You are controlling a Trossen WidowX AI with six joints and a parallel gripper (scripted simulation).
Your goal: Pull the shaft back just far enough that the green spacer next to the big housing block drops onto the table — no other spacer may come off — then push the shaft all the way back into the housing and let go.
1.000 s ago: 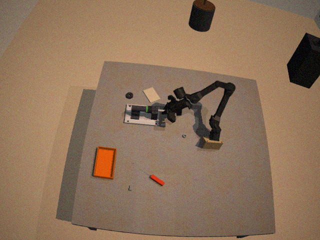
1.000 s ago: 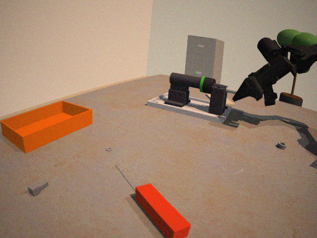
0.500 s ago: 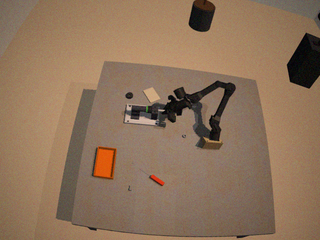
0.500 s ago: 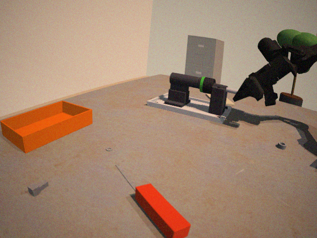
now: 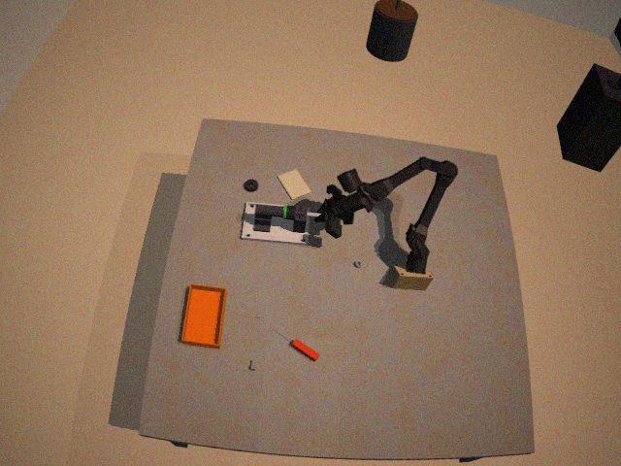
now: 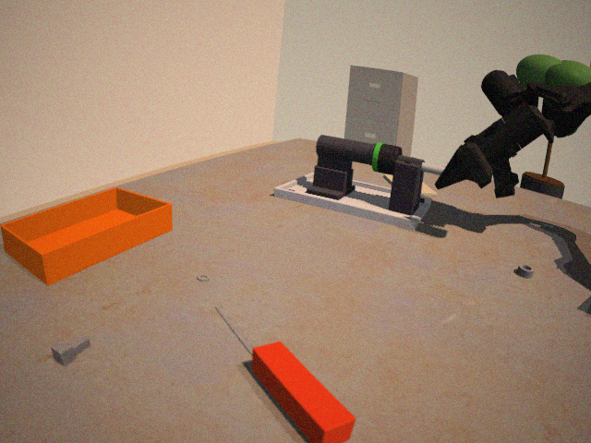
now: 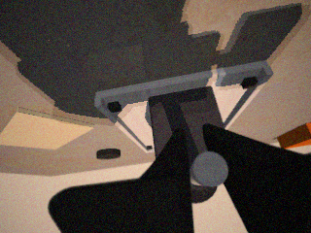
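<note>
The green spacer (image 5: 285, 212) (image 6: 377, 157) is a thin ring on the shaft line, between the long black cylindrical housing (image 5: 268, 211) (image 6: 344, 148) and a dark cylindrical section (image 6: 390, 158). It is up off the table. The housing rests on a dark block (image 6: 332, 179) at the left. A dark upright support (image 6: 405, 185) stands at the right end of the white baseplate (image 5: 273, 240) (image 6: 343, 209). The light grey shaft (image 6: 430, 168) (image 7: 210, 168) sticks out past this support. My gripper (image 5: 318, 217) (image 7: 192, 132) is shut on its outer end. Any spacers inside the dark section cannot be told apart.
A beige pad (image 5: 294, 183) and a black disc (image 5: 250, 183) lie behind the baseplate. An orange tray (image 5: 204, 316) (image 6: 86, 233), a red-handled screwdriver (image 5: 305, 349) (image 6: 300, 390), a small grey ring (image 5: 357, 264) (image 6: 525, 270) and a grey bracket (image 5: 251, 366) (image 6: 70, 350) lie farther off.
</note>
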